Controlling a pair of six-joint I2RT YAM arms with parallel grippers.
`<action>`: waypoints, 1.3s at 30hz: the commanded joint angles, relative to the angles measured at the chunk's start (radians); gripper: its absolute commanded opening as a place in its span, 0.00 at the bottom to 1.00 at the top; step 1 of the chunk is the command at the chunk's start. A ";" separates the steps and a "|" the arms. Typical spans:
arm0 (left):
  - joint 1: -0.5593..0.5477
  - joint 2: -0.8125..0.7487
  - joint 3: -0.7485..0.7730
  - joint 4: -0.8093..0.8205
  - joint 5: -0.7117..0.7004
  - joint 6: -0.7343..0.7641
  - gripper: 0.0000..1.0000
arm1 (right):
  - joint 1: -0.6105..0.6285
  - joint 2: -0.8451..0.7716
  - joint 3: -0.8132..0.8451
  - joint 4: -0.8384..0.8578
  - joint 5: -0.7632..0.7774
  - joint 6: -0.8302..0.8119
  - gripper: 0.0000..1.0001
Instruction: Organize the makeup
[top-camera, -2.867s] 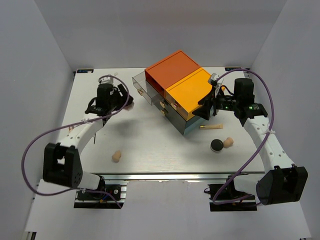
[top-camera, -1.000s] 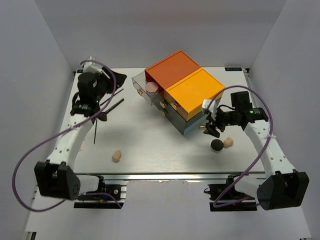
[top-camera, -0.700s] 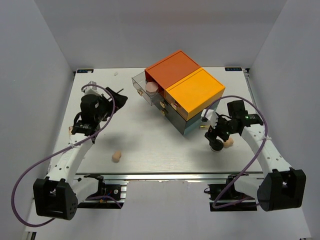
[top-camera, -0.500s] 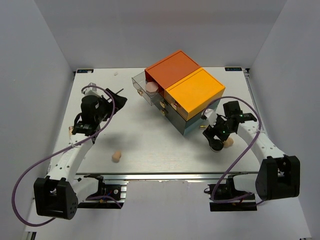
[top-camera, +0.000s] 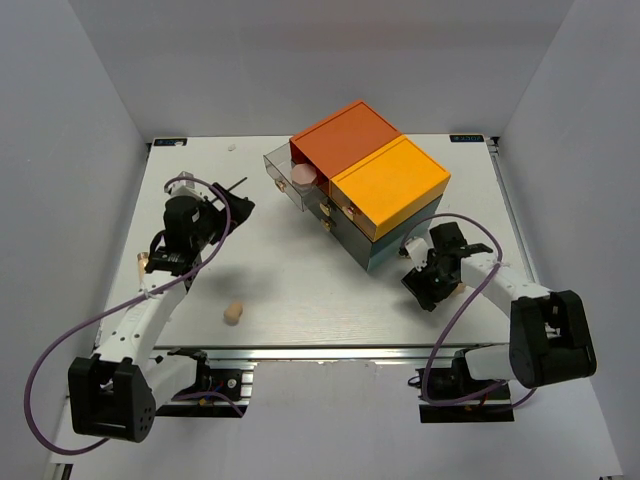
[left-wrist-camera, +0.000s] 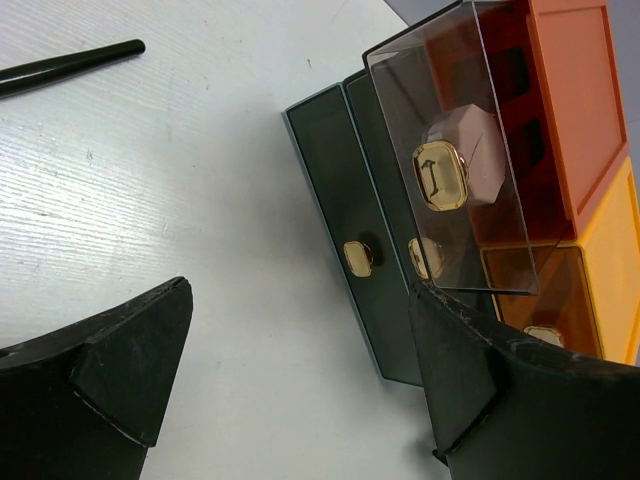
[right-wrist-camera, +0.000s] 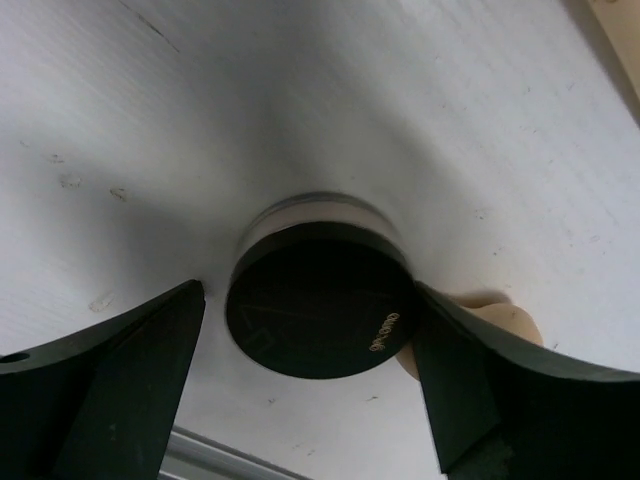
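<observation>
Drawer box: the drawer box (top-camera: 372, 170), topped orange at the far half and yellow at the near half, sat at an angle on the far middle of the table (top-camera: 300, 280).
Clear drawer: the clear drawer (left-wrist-camera: 480, 230) of the orange half stood slid out toward the left, its gold handle facing the left wrist camera.
Contents: a pink puff (left-wrist-camera: 475, 150) lay inside the clear drawer, just behind the handle; nothing else could be made out in it.
Dark drawers: the dark drawers (left-wrist-camera: 345, 200) beneath it were shut, and their insides were not visible.
Loose makeup, left: a black brush (left-wrist-camera: 70, 65) lay on the table left of the box, and a beige sponge (top-camera: 234, 314) sat alone near the front edge.
Loose makeup, right: the round black compact (right-wrist-camera: 315, 305) rested on the table in front of the box, with a second beige sponge (right-wrist-camera: 505, 322) just beside it.
Left arm: stretched forward along the left side, its left tool (left-wrist-camera: 298, 300) spread wide and holding nothing, aimed at the drawer fronts.
Right arm: folded low and inward, its right tool (top-camera: 428, 287) down at the table, jaws wide on either side of the compact; whether they touched it could not be told.
</observation>
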 joint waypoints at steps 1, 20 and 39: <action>0.003 -0.036 -0.007 0.002 -0.015 0.007 0.98 | 0.006 0.026 -0.020 0.073 0.074 0.042 0.84; 0.003 -0.068 -0.077 0.091 0.096 -0.004 0.86 | 0.226 -0.220 0.427 -0.596 -0.894 -0.714 0.00; -0.014 -0.070 -0.129 0.229 0.134 -0.119 0.86 | 0.540 0.394 1.077 0.535 0.172 0.500 0.00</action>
